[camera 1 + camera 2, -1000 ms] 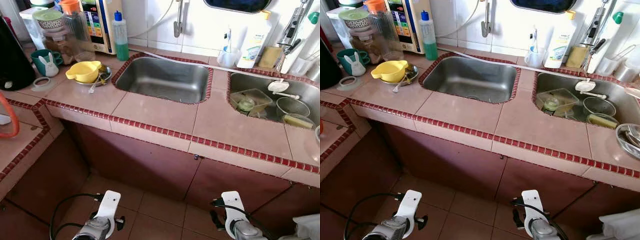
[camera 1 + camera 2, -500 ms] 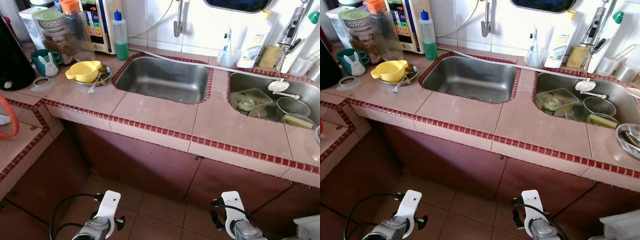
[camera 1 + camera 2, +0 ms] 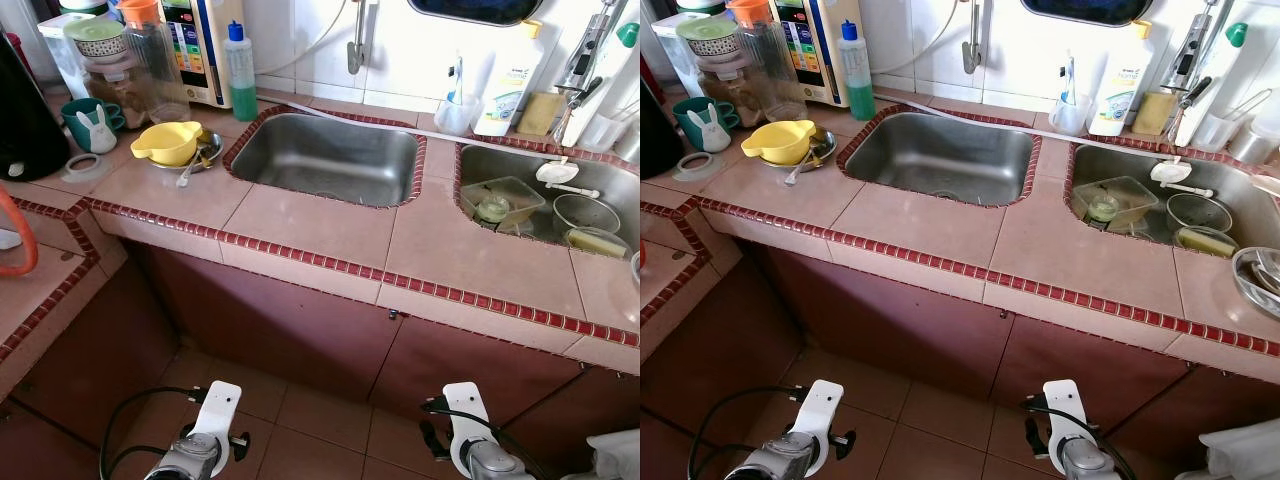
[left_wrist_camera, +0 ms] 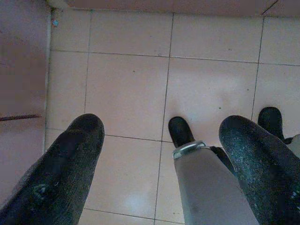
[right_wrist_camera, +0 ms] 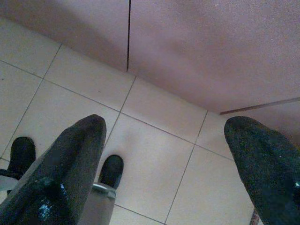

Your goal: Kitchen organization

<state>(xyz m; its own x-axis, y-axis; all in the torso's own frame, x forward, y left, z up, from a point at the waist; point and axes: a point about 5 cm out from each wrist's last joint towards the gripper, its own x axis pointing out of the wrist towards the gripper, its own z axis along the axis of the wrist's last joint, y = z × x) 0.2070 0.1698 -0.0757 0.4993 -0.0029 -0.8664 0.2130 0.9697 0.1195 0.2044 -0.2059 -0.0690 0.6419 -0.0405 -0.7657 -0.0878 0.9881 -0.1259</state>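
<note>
Both my claws hang wide and empty.
Reaching blind for the yellow bowl at ten o'clock could topple the green bottle.

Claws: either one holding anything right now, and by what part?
Nothing held. Left claw and right claw both hang open over the floor tiles, with floor visible between the fingers, low in front of the counter.

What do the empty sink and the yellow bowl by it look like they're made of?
The empty sink looks like brushed stainless steel: grey, with a dull metallic sheen. The yellow bowl seems plastic: opaque, evenly coloured, smooth with a moulded lip, though glazed ceramic can't be ruled out.
</note>
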